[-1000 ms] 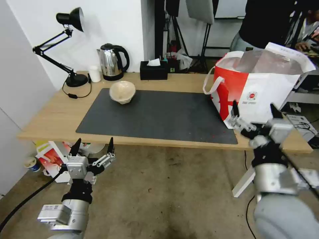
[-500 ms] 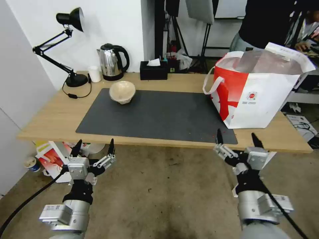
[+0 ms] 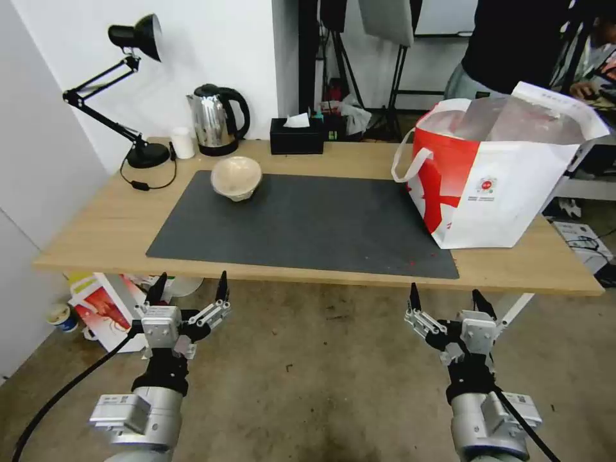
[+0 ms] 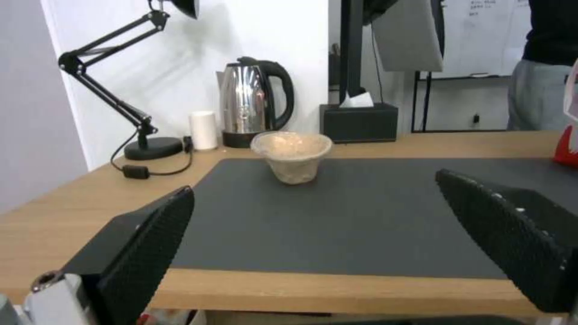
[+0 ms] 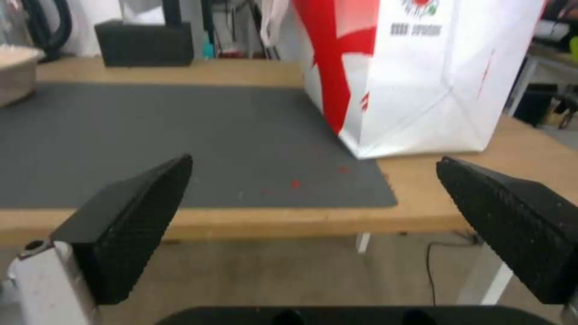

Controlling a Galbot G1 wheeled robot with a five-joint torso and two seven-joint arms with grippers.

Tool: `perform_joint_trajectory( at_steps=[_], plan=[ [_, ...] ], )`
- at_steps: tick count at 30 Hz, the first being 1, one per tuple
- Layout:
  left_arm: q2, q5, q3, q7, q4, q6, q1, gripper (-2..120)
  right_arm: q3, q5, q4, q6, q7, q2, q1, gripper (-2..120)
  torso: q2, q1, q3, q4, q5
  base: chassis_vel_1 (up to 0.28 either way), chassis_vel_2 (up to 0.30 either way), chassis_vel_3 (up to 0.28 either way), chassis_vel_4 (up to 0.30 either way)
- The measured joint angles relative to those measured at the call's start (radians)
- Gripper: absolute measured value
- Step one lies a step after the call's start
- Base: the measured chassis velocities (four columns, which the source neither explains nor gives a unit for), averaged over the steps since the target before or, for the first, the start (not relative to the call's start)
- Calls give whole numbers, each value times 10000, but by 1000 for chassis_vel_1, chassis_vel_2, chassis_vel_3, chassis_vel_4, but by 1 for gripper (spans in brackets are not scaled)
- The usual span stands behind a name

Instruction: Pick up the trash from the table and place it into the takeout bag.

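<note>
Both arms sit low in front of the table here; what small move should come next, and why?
Probably move the left end effector toward the beige paper bowl. It is the one piece of trash on the table, on the left side; both end effectors are open and empty, the right end effector being farther away.

The wooden table (image 3: 96, 224) carries a dark grey mat (image 3: 308, 224), with a beige paper bowl (image 3: 237, 177) and apparently one corner of the takeout bag (image 3: 494, 179) on it

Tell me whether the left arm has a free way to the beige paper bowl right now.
Probably yes. The left pincer hangs open in front of the table's near edge, and the dark mat between it and the beige paper bowl lies bare; it need only move forward and down.
</note>
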Motion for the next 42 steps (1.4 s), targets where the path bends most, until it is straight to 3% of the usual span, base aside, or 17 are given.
perform_joint_trajectory(
  at_steps=[16, 42],
  plan=[
    [17, -20, -127, -13, 50, -31, 63, 100, -822, 585, -442, 15, -565, -761, 423, 100, 0, 0, 0, 1, 1, 0, 0, 0, 0],
    [84, -97, -215, -29, 1, -31, 83, 100, -702, 313, -433, 338, -306, -547, 669, 100, 1, 0, 0, 1, 1, 0, 0, 0, 0]
  ],
)
